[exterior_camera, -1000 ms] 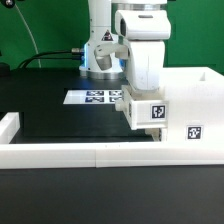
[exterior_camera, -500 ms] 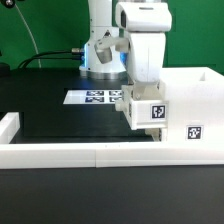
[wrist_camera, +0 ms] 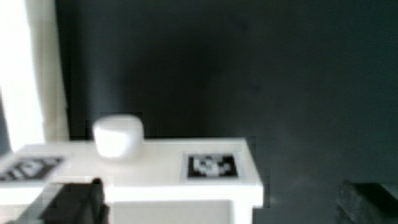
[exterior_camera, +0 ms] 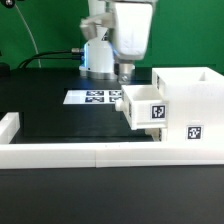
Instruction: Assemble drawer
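The white drawer casing [exterior_camera: 190,100] stands at the exterior view's right, with a tag on its side. One white tray [exterior_camera: 145,106] sticks partly out of the casing toward the exterior view's left and carries a tag. A second tray is partly in view below it, pushed into the casing. My gripper [exterior_camera: 125,72] hangs above the tray's outer end, apart from it, open and empty. In the wrist view the tray [wrist_camera: 160,175] shows with two tags and a small white knob [wrist_camera: 116,136]. The dark fingertips [wrist_camera: 71,205] stand wide apart on either side of my gripper's gap [wrist_camera: 222,205].
A low white border rail [exterior_camera: 90,152] runs along the front of the black table and turns up at the exterior view's left [exterior_camera: 9,124]. The marker board [exterior_camera: 95,97] lies behind the tray near the robot base [exterior_camera: 98,55].
My gripper was down around the tray's outer end; it has let go and risen up and to the exterior view's left. The tray and casing have stayed in place.
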`<action>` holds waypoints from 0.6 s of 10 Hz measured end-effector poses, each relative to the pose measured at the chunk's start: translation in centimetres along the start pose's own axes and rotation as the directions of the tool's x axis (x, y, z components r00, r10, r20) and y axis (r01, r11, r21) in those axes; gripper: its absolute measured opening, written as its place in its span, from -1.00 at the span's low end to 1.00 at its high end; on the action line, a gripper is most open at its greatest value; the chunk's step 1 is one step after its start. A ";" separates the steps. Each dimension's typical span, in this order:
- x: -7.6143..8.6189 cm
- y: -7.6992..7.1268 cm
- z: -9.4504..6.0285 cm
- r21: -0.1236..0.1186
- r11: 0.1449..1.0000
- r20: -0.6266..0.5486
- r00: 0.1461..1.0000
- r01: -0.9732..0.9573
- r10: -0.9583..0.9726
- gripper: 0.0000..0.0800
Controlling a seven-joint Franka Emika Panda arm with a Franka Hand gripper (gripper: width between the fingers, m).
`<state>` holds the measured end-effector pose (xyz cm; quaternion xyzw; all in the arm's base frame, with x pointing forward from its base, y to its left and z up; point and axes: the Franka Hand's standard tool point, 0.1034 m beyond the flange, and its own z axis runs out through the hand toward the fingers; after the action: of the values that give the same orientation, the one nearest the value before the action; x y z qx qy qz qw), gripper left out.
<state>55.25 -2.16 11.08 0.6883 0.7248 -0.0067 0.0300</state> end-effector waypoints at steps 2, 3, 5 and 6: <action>-2.4 -0.1 0.0 -0.001 1.000 -0.001 1.000 -0.002 0.002 0.62; -3.0 -0.1 0.3 0.002 1.000 -0.018 1.000 0.024 -0.024 0.62; -4.8 -0.2 1.6 0.019 1.000 -0.126 0.992 0.001 0.001 0.62; -5.0 -0.4 2.5 0.031 1.000 -0.162 0.987 -0.003 0.008 0.62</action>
<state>55.20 -7.27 8.83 0.6888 0.7229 0.0382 -0.0398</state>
